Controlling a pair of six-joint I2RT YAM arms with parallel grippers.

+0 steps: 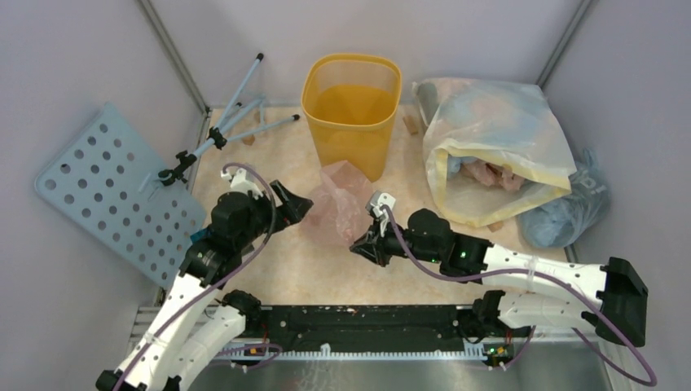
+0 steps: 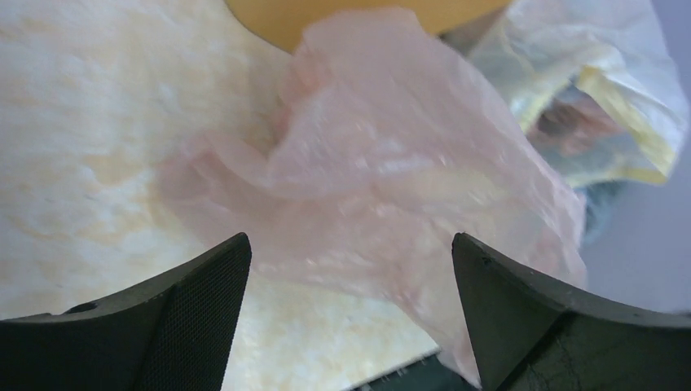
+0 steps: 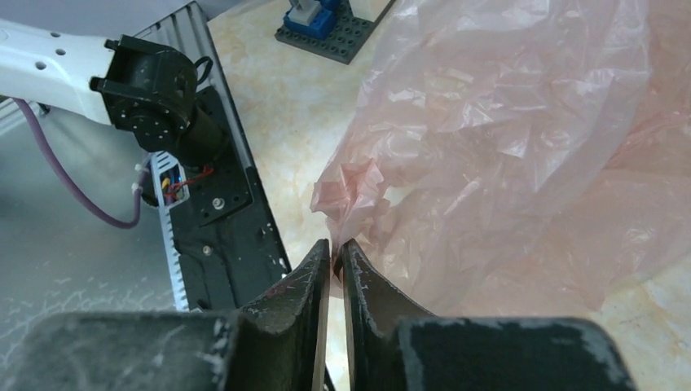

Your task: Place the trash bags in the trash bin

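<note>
At the centre of the desk [image 1: 285,273] sits the bag [image 1: 341,204], at 6 o'clock from the bin [image 1: 350,142]. My right pincer [image 3: 336,244], at the bag's 5 o'clock, is clenched on a film corner, I judge for lifting. My left pincer [image 1: 300,204], at 9 o'clock, is released wide, probably for a second hold.

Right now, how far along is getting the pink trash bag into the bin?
Nothing is finished yet: the pink trash bag is crumpled in front of the yellow bin, not inside it. In hand: the right gripper is shut on a bunched edge of the film, and the left gripper is open, facing it. Left: lift the bag over the rim and drop it in.
</note>
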